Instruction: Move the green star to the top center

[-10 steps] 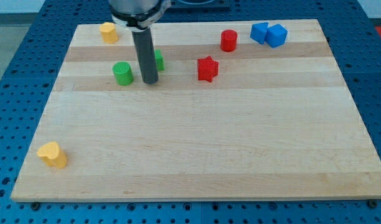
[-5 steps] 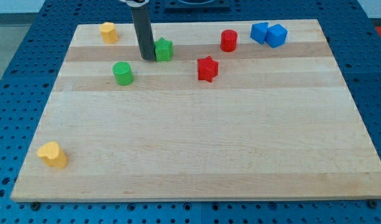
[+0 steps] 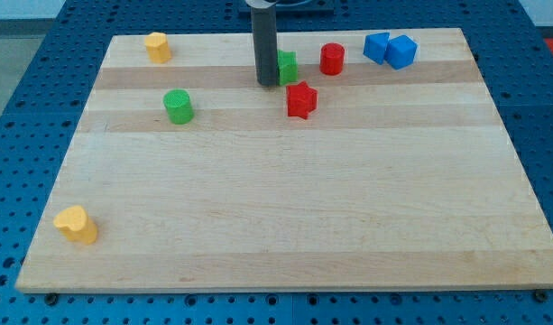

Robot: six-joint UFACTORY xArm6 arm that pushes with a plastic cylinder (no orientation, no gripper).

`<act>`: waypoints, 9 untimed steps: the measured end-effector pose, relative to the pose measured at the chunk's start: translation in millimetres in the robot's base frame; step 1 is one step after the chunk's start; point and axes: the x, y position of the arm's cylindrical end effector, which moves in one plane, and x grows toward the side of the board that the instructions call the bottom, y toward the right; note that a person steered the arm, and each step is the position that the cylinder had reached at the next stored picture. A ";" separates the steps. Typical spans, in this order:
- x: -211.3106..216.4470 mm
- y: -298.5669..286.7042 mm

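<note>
In the camera view, our rod comes down from the view's top edge, and my tip (image 3: 267, 83) rests on the wooden surface (image 3: 285, 208) near the top centre. We carry no hand at all, only this straight dark rod, so nothing is held or clasped.

The green star (image 3: 287, 68) sits just on the view's right of the rod, touching it or very nearly so; the rod covers the star's left part, so we cannot tell the exact contact. The star lies in the upper band of the surface, close to the middle of its width.

Just below and to the right of the star stands the red star (image 3: 300, 99), near it but apart. Further right, level with the green star, is the red cylinder (image 3: 332, 59). Beyond that, near the top right corner, two blue blocks stand side by side and touching: the left blue block (image 3: 377, 46) and the right blue block (image 3: 401, 51).

On the view's left, the green cylinder (image 3: 178, 106) stands well apart from my tip. A yellow block (image 3: 156, 46) sits near the top left corner, and a yellow heart-like block (image 3: 76, 224) lies near the bottom left corner.
</note>
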 end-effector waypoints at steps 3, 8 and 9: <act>-0.3 31.8; -42.3 31.8; -23.1 37.7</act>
